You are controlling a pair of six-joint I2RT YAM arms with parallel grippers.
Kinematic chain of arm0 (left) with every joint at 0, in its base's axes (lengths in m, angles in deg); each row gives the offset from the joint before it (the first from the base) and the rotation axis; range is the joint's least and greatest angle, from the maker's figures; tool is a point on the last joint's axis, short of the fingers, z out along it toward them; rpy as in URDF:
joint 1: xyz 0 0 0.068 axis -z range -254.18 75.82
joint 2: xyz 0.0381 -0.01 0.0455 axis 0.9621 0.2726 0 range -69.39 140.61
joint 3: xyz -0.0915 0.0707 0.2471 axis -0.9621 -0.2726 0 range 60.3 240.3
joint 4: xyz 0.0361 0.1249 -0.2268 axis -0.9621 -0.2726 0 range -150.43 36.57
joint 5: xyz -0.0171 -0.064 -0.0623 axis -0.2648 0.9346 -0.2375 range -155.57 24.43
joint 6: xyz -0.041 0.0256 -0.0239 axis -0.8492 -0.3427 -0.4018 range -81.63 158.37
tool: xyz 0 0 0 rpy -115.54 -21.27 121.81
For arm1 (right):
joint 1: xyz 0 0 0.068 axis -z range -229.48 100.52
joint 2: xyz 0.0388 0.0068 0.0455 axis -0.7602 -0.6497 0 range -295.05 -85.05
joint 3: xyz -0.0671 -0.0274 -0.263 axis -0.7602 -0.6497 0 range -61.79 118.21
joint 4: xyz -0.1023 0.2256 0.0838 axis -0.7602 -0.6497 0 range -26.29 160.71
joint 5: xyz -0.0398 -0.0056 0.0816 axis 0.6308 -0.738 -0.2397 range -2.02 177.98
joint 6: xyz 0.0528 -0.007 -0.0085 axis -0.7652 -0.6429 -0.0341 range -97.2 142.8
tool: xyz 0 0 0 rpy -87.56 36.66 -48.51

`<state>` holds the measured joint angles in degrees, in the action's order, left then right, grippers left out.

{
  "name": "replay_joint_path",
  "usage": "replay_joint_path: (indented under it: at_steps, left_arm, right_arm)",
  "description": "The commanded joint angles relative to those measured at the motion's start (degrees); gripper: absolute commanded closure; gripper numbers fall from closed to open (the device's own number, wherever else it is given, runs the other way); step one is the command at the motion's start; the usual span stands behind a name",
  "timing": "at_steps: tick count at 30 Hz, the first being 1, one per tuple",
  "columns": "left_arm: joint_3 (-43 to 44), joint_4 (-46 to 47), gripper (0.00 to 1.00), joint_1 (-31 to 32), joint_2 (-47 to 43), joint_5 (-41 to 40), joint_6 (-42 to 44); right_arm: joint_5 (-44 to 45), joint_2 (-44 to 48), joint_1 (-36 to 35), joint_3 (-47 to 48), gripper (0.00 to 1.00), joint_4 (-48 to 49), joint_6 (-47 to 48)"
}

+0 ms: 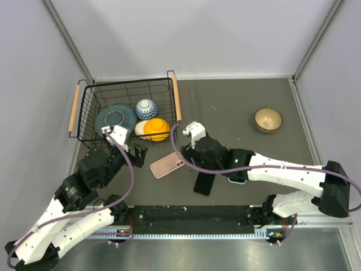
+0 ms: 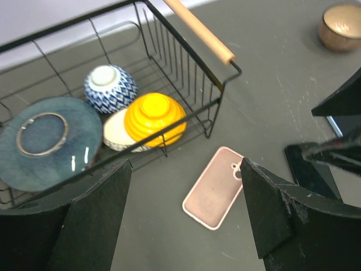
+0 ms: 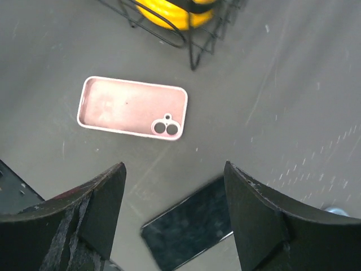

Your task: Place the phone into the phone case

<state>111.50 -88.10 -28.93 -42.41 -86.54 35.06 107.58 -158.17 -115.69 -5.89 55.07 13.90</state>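
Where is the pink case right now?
In the top view the case lies on the table, left of centre, just off the basket, with the phone to its right.

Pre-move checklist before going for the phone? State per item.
1. Phone case cavity up and empty: ok, the inside and camera cut-out show.
2. Phone free: ok, it lies flat, screen up, apart from the case, with nothing on it.
3. Right gripper open and empty: ok, the phone shows between its fingers.
4. Left gripper open and empty: ok, it is near the case without touching it.
5. Phone camera corner matches the case cut-out: cannot tell, the phone's back is hidden.
6. Case clear of the basket: ok, it is close to the corner but apart.
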Motion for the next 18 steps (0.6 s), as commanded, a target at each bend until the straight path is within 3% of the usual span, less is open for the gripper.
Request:
replay_joint_path:
  at_steps: [1,2,5,7,9,13,18]
  left_arm:
    - [-3.0,2.5,0.17,-0.2,1.8,6.6,-3.0]
    - [-3.5,3.5,0.17,-0.2,1.6,6.7,-3.7]
    - [-6.4,5.1,0.16,-0.2,0.8,6.9,-4.7]
    - [-7.4,5.3,0.15,-0.1,1.0,7.1,-5.1]
    - [-8.6,5.6,0.15,-0.2,1.5,7.2,-6.1]
    - [-10.9,8.0,0.14,-0.2,1.6,8.2,-7.8]
    - [-12.6,9.3,0.14,-0.2,2.6,8.9,-9.1]
  right_arm:
    - [11.3,2.0,-0.3,-1.8,0.30,-9.2,-32.1]
    - [12.9,2.3,-0.2,-3.0,0.30,-10.5,-40.1]
    - [16.5,2.0,-0.3,-4.6,0.24,-14.3,-50.0]
    - [17.2,0.1,-0.3,-4.3,0.09,-16.7,-53.3]
    - [18.0,-1.8,-0.3,-3.5,0.07,-18.1,-56.7]
    - [20.4,-9.3,-0.3,3.8,0.08,-31.2,-71.5]
    - [19.0,-25.1,-0.4,17.7,0.06,-56.9,-88.3]
